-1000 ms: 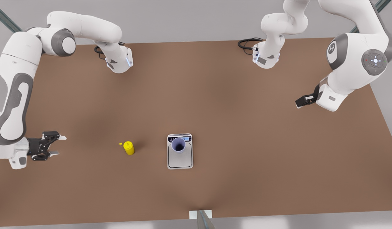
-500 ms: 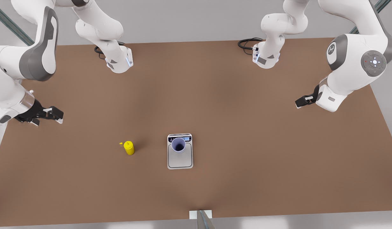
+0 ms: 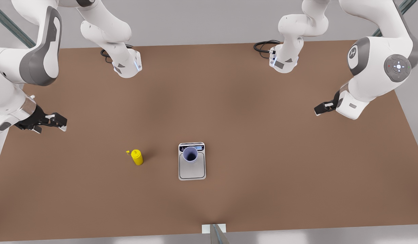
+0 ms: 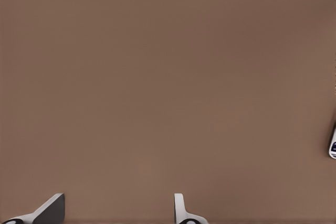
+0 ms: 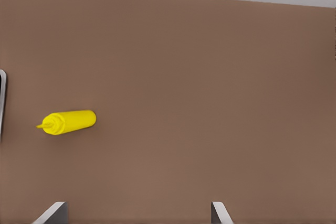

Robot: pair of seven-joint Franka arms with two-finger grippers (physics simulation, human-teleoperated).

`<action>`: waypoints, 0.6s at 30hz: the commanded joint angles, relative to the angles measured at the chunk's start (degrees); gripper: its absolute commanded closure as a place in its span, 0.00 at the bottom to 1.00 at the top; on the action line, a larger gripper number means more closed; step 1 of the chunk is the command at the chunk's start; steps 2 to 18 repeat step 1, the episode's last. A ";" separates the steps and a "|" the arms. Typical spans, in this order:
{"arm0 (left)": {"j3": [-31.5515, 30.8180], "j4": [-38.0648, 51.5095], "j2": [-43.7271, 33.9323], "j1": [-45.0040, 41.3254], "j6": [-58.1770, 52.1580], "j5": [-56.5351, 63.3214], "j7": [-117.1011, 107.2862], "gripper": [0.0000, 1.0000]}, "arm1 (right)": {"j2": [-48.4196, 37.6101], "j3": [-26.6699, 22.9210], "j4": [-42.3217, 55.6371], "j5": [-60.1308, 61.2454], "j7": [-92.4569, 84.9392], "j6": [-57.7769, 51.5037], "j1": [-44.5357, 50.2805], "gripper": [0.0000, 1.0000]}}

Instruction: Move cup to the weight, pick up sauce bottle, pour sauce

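The lavender-blue cup (image 3: 190,155) stands upright on the silver-grey weight (image 3: 192,169), close to its dark display strip. The yellow sauce bottle (image 3: 137,157) stands on the table to the front view's left of the weight, and it also appears in the right wrist view (image 5: 68,121). My right gripper (image 3: 61,123) hovers open and empty near the table's edge at the front view's left, well away from the bottle. Its fingertips (image 5: 56,207) are spread wide. My left gripper (image 3: 318,109) waits open at the front view's right, far from the weight. Its fingertips (image 4: 52,205) are apart over bare table.
The brown table (image 3: 263,152) is bare around the bottle and weight. Both arm bases (image 3: 126,66) (image 3: 283,61) sit at the far edge with black cables. A small white bracket (image 3: 214,228) sits at the near edge. An edge of the weight (image 4: 333,145) shows in the left wrist view.
Over the last second my right arm swung up and its gripper drew back toward the far side, away from the bottle's level. In the last half second almost nothing moved. Cup, weight and bottle stayed put.
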 commanded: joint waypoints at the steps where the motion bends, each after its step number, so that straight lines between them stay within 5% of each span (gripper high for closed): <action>1: 0.01 0.00 0.00 0.08 0.00 -0.03 0.00 0.00 | 0.00 0.00 -0.06 0.00 -0.09 0.00 0.03 0.00; 18: 0.01 0.00 0.00 0.08 0.00 -0.03 0.00 0.00 | 0.00 0.00 -0.06 0.00 -0.09 0.00 0.03 0.00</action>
